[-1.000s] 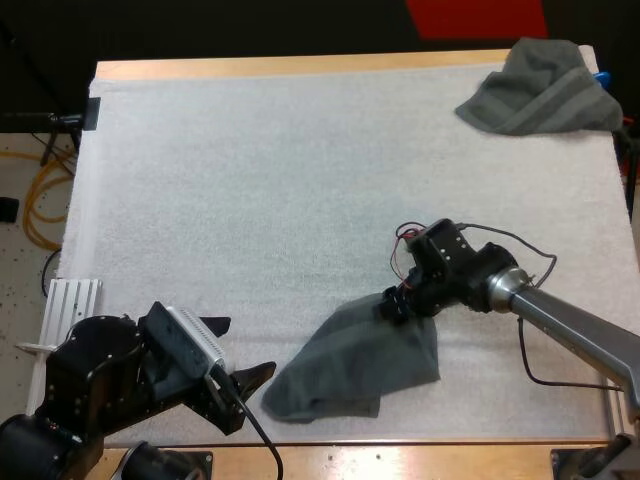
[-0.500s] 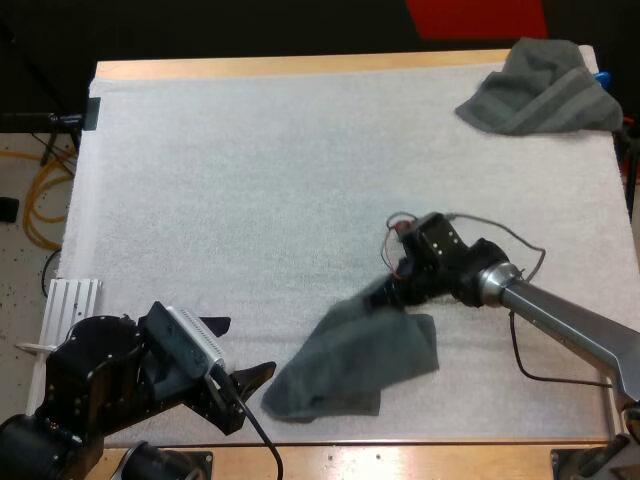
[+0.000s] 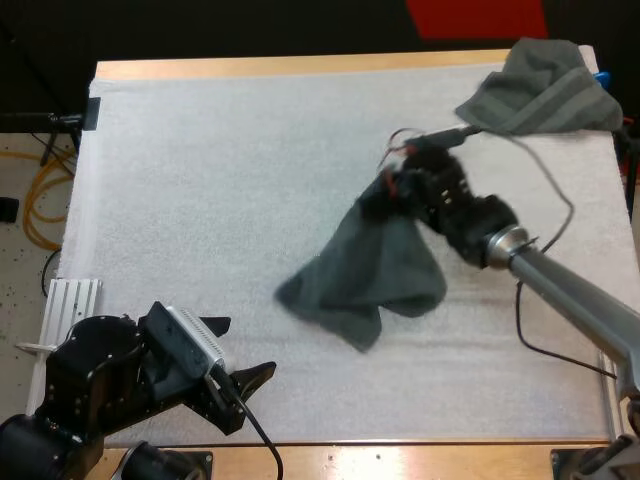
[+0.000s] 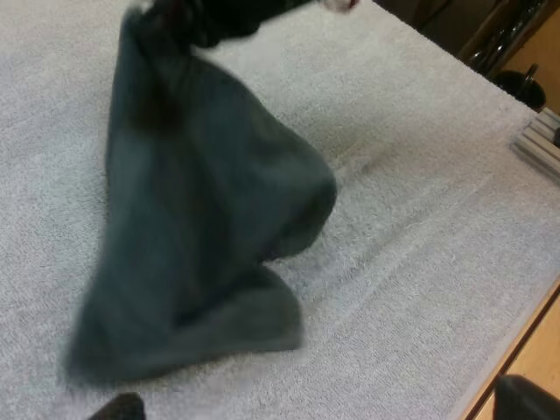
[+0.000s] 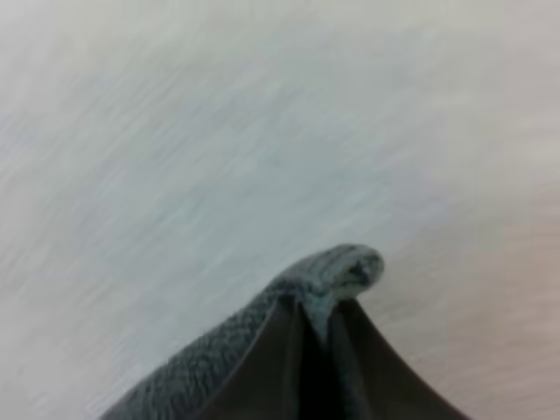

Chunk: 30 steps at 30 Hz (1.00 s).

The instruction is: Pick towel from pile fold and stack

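A dark grey-green cloth towel [image 3: 365,270] is pinched at one corner by the right gripper [image 3: 383,195], near a crumpled grey-green towel [image 3: 540,90]; the left gripper [image 3: 248,347], well apart from it, is spread and empty.

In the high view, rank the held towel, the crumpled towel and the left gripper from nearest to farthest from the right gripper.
1. Held towel, pinched in the right gripper.
2. Crumpled towel, far right corner.
3. Left gripper, near left edge.
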Each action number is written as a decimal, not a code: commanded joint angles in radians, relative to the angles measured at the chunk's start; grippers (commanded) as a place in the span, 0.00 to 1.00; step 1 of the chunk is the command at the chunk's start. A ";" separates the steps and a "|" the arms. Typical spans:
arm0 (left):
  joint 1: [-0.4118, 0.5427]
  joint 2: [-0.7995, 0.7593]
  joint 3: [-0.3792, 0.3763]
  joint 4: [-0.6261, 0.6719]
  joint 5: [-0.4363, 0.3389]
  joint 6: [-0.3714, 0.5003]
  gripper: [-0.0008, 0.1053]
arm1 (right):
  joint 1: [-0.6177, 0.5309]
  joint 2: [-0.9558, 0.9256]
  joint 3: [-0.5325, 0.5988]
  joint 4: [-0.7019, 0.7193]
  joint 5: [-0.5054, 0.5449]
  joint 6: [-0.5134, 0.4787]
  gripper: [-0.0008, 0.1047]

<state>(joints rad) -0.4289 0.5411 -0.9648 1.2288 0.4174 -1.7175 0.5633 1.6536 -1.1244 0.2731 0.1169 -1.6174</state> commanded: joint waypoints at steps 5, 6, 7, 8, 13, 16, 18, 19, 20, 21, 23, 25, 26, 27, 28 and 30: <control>-0.002 -0.002 0.000 0.003 0.003 -0.007 0.71 | -0.138 0.004 -0.007 0.003 0.044 -0.011 0.01; -0.002 0.000 0.000 0.000 0.003 -0.007 0.71 | -0.173 0.009 -0.007 0.003 0.044 -0.011 0.01; -0.002 0.001 0.000 0.000 0.003 -0.007 0.71 | -0.190 0.011 -0.007 0.006 0.044 -0.011 0.01; -0.002 0.003 0.000 0.000 0.003 -0.007 0.71 | -0.222 0.013 -0.007 0.008 0.044 -0.011 0.01; -0.002 0.003 0.000 0.000 0.003 -0.007 0.71 | -0.309 0.013 -0.007 0.009 0.026 -0.009 0.04; -0.002 0.003 0.000 0.000 0.003 -0.005 0.71 | -0.336 0.011 -0.007 0.024 -0.035 -0.004 0.24; -0.002 0.003 0.000 0.000 0.003 -0.005 0.71 | -0.340 0.008 -0.007 0.025 -0.063 0.024 0.52; -0.002 0.003 0.000 0.000 0.003 -0.005 0.71 | -0.340 0.007 -0.007 0.027 -0.064 0.021 0.62; -0.002 0.003 0.000 0.000 0.003 -0.005 0.71 | -0.340 0.002 -0.007 0.032 -0.073 0.016 0.73; -0.002 0.003 0.000 0.000 0.003 -0.005 0.71 | -0.340 -0.005 -0.010 0.046 -0.082 0.014 0.82; -0.002 0.003 0.000 0.000 0.003 -0.005 0.71 | -0.340 -0.024 -0.011 0.088 -0.086 0.014 0.83; -0.002 0.003 0.000 0.000 0.003 -0.005 0.71 | -0.340 -0.056 -0.011 0.153 -0.086 0.014 0.79; -0.002 0.003 0.000 0.000 0.003 -0.005 0.71 | -0.340 -0.080 -0.011 0.204 -0.086 0.014 0.74; -0.002 0.003 0.000 0.000 0.003 -0.005 0.71 | -0.340 -0.105 -0.011 0.250 -0.086 0.011 0.70; -0.002 0.003 0.000 0.000 0.003 -0.005 0.71 | -0.340 -0.118 -0.011 0.288 -0.086 0.006 0.68; -0.002 0.003 0.000 0.000 0.003 -0.005 0.71 | -0.340 -0.162 -0.011 0.400 -0.105 0.006 0.62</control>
<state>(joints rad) -0.4289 0.5411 -0.9648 1.2288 0.4174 -1.7175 0.2246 1.5084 -1.1242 0.6344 0.0232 -1.6016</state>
